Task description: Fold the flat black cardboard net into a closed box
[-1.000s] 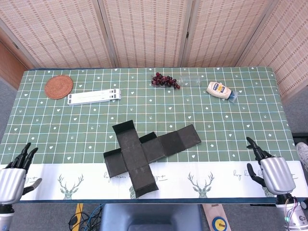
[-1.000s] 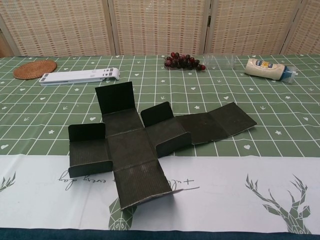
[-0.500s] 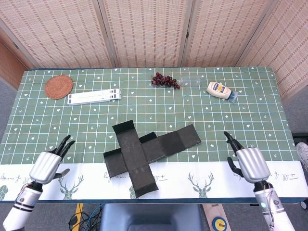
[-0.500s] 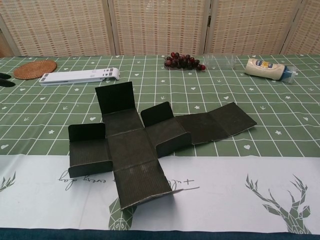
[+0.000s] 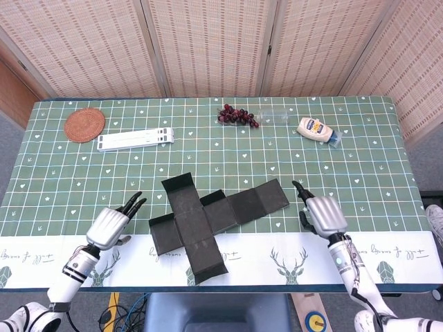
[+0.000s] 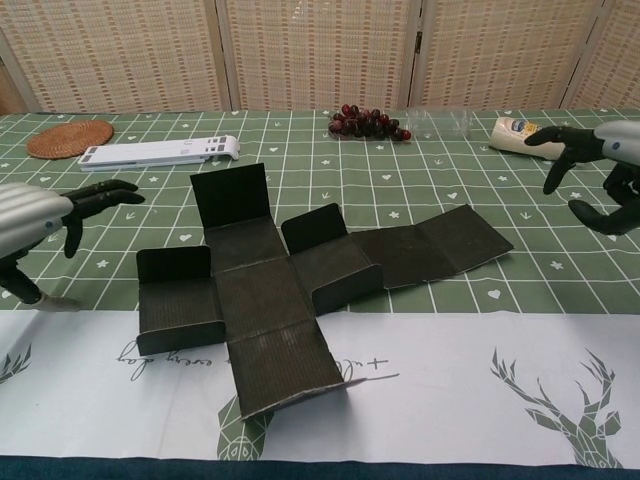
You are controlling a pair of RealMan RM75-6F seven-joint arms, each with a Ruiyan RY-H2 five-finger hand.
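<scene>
Both hands have moved inward from the near table corners toward the cardboard since a second ago, while the cardboard and everything else on the table lie where they were. A table (image 5: 387,138) covered in a green checked cloth with a white deer-print border fills both views. At its near middle lies the black cardboard net (image 5: 208,218), a cross-shaped sheet of matte ribbed card, mostly flat, with several of its flaps creased partly upright. The left hand (image 5: 111,225), silver-backed with black fingers (image 6: 105,195), hovers just left of the net with fingers spread apart, holding nothing and not touching the card. The right hand (image 5: 322,213), the same make, hovers just right of the net's long arm, fingers apart and loosely curved, also holding nothing. Toward the far side sit a long flat white plastic stand (image 5: 136,139), a round woven rattan coaster (image 5: 84,124), a soft squeeze bottle of mayonnaise (image 5: 317,129) lying on its side, a clear plastic bottle (image 5: 277,116) lying down, and a small bunch of dark red grapes (image 5: 237,115)
</scene>
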